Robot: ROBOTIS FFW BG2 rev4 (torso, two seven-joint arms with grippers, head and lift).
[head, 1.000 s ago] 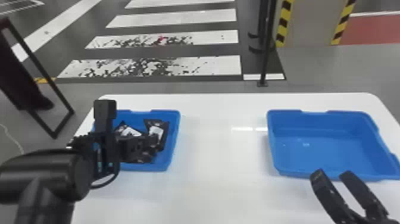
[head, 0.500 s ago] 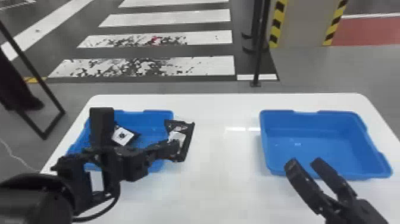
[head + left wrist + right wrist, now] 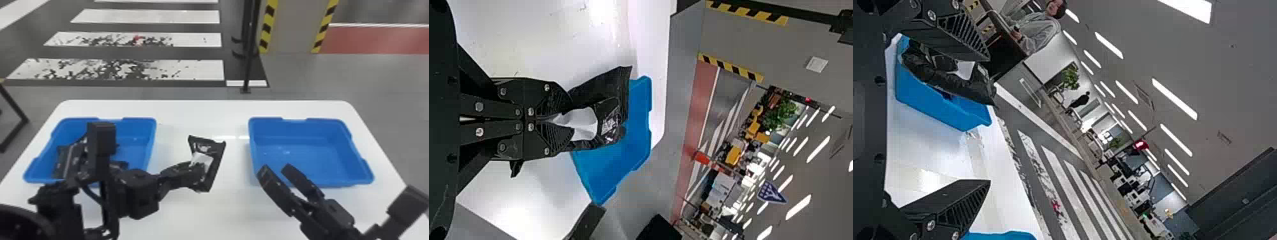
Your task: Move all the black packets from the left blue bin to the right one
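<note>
With the left gripper (image 3: 201, 172) pinched shut, holds a flat black packet with a white patch (image 3: 217, 156) mid-frame. With the right gripper's (image 3: 275, 169) fingers wide apart, hovers lower right. Farther out, has the left blue bin (image 3: 151, 140) and right blue bin (image 3: 306, 142) on the white counter (image 3: 204, 217).

The scene was bright, with glare streaking the white table (image 3: 204, 217) near mid-frame in the head view and ceiling lights (image 3: 1175, 99) shining at the right wrist view's upper right.
</note>
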